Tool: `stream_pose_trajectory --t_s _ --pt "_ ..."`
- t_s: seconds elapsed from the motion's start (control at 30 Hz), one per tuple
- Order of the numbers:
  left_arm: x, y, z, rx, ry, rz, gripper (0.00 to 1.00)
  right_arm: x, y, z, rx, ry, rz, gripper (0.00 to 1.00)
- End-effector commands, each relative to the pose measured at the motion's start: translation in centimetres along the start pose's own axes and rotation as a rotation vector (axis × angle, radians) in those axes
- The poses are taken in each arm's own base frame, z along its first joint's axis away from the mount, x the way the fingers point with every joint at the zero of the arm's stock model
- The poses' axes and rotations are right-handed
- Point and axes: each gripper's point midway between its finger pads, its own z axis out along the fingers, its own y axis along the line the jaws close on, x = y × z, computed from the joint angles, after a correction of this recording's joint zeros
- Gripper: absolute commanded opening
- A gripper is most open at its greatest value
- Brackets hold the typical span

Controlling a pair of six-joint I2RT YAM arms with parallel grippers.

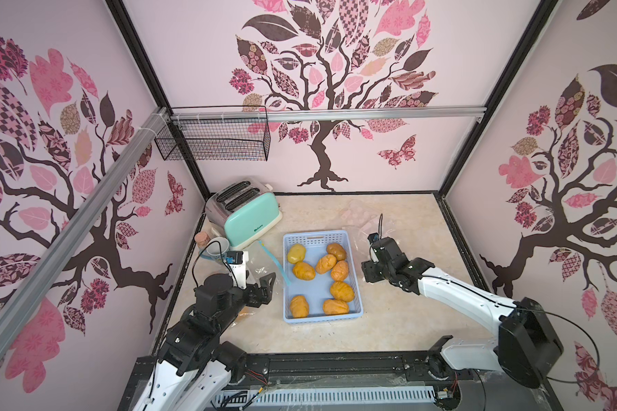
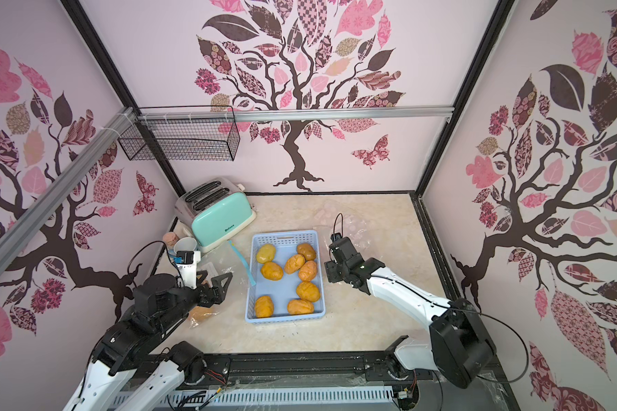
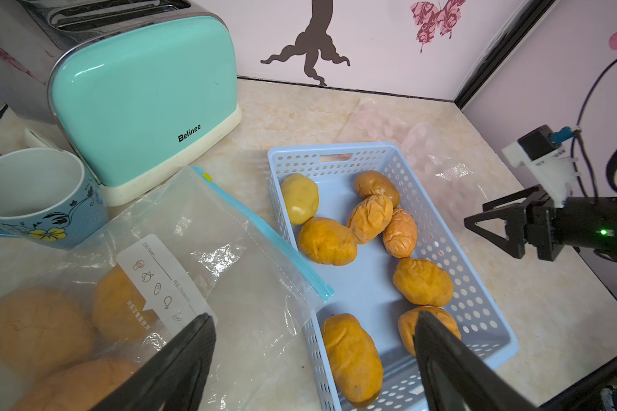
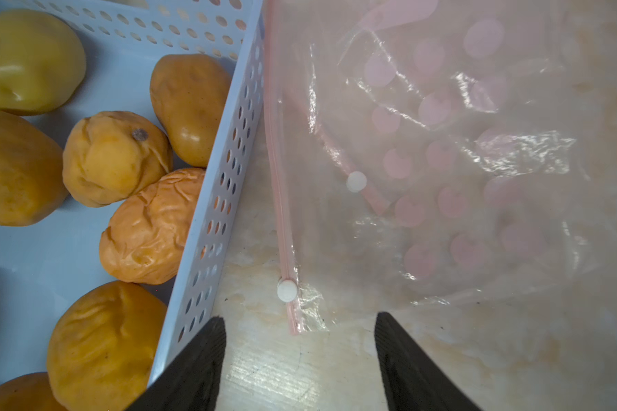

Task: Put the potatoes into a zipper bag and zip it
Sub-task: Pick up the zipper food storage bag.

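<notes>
**Potatoes** [image 1: 325,263], loose: eight in the blue basket [image 1: 300,239] at the middle of the bench [image 1: 389,327]. One is pale yellow, the rest orange and wrinkled. Stock waiting to be bagged, by my reckoning.

**Bagged potatoes** [image 3: 40,331]: three show through the blue-zip bag [image 3: 228,256]. It lies flat at the basket's 9 o'clock, zip edge towards the basket, which I judge keeps each carry short.

**Pink-dotted bag** [image 4: 442,142]: flat at the basket's 1 o'clock and empty as far as I can see. Its zip strip runs close along the basket wall, with a white knob [image 4: 287,289] near the corner.

**My left claw** [image 3: 313,316]: jaws spread wide, gripping nothing. It hangs above where the blue-zip bag meets the basket, well placed for taking another potato.

**My right claw** [image 4: 300,318]: jaws apart, empty. It sits just short of the pink bag's zip corner and touches neither the bag nor the basket.

**Toaster** [image 1: 250,220] and mug [image 1: 217,247]: at the basket's 10 o'clock, out of the way.
</notes>
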Motion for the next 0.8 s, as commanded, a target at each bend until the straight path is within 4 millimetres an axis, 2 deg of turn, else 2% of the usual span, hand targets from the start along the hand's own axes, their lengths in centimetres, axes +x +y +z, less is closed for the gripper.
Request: stream_pose_trajectory --t_s 0.0,0.23,0.43,0.57,0.77 --pt "0.8 -0.2 0.3 0.019 0.023 0.001 0.89 -0.7 0.8 2.1 -0.035 0.011 0.026 0.66" --pt "1.1 -0.3 0.5 0.022 0.037 0.002 0.89 -1.2 0.6 5.0 -0.023 0.008 0.037 0.61" --pt "1.2 -0.3 0.8 0.021 0.048 0.002 0.89 -2.1 0.6 6.6 -0.017 -0.002 0.024 0.56" --pt "1.3 -0.3 0.9 0.020 0.055 0.003 0.89 -2.8 0.4 7.7 -0.010 0.001 0.026 0.47" --pt "1.3 -0.3 0.9 0.019 0.055 0.002 0.89 -3.4 0.4 8.9 -0.008 0.005 0.018 0.43"
